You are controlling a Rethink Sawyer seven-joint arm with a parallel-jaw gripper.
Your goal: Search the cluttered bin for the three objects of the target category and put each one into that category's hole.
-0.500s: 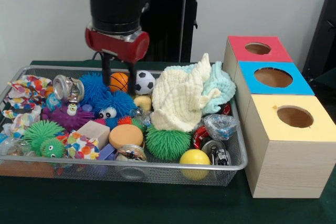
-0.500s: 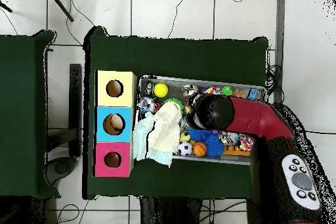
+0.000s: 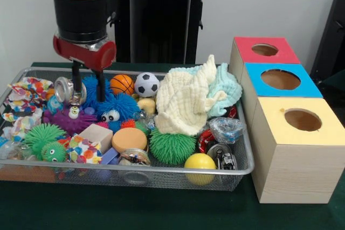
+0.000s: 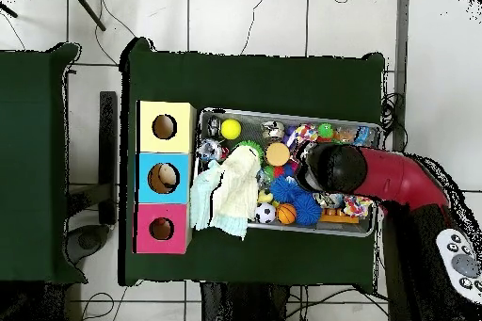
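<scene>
- Front view: the wide silver wire-mesh basket point(image 3: 32, 172) sits on the dark green bench point(image 3: 161, 211), filled with toys, just beside a row of three wooden boxes.
- The red-and-black end effector point(image 3: 86, 85) hangs over the basket's far part; its two dark fingers point(image 3: 77, 78) stand fully open and hold nothing, beside the shiny silver can point(image 3: 69, 90) and against the blue spiky ball point(image 3: 97, 89).
- A cream waffle cloth point(image 3: 186, 103) lies heaped in the basket toward the boxes, and a yellow ball point(image 3: 200, 162) rests at its near rim.
- Overhead view: the basket point(image 4: 282, 116) lies beside the yellow-topped box point(image 4: 166, 127), blue-topped box point(image 4: 164, 178) and red-topped box point(image 4: 161, 229); the red arm point(image 4: 391, 176) covers its right part, hiding the fingers.
</scene>
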